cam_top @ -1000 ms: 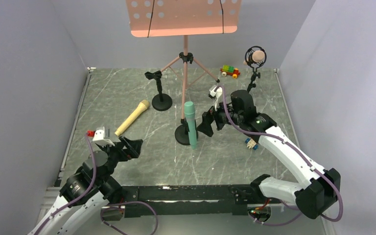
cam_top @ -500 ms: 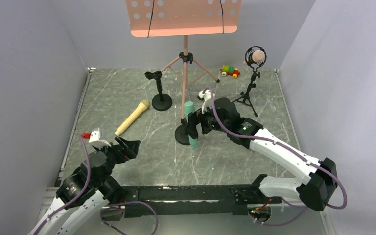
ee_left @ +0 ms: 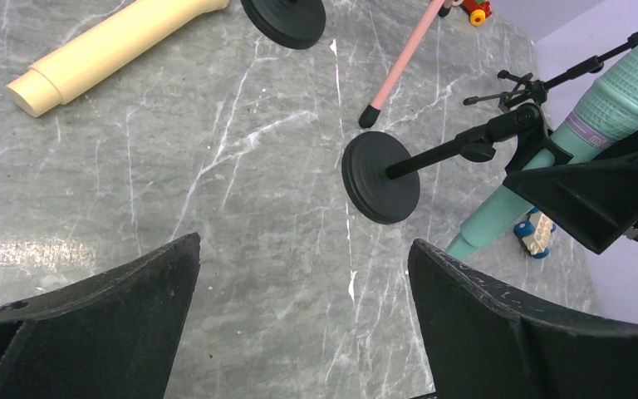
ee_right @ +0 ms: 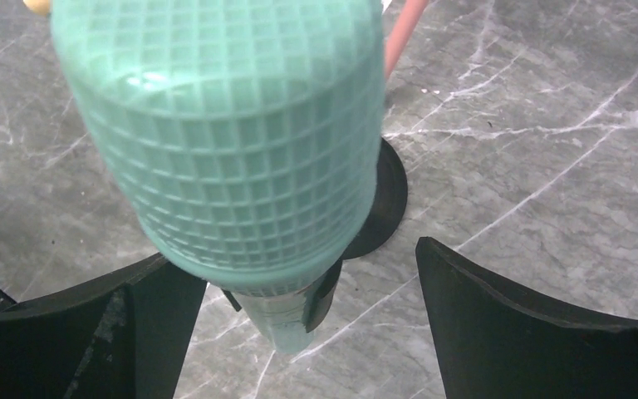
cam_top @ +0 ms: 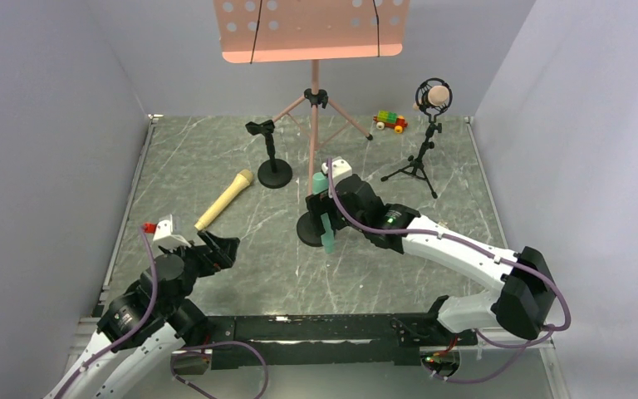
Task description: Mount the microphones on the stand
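The right arm's jaws, spread wide, have swung in from beside the teal green plastic microphone (ee_right: 216,141) and now straddle its handle just below the gridded head without pinching it. Below them it leans in the clip of a black round-base stand (ee_left: 380,177), probably still needing seating. Farther out, the salmon pink microphone (cam_top: 437,97) sits in the black tripod stand (cam_top: 418,162), and the second round-base stand (cam_top: 270,158) holds nothing. The left arm's jaws are spread on nothing, and the pale yellow microphone (cam_top: 224,200) lies on the bench (cam_top: 241,266) ahead of them.

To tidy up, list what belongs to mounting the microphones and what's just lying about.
Job: green microphone, yellow microphone, pink microphone, empty round stand, second round stand, tripod stand.
Lying about: music stand, colourful toy car, blue toy car.
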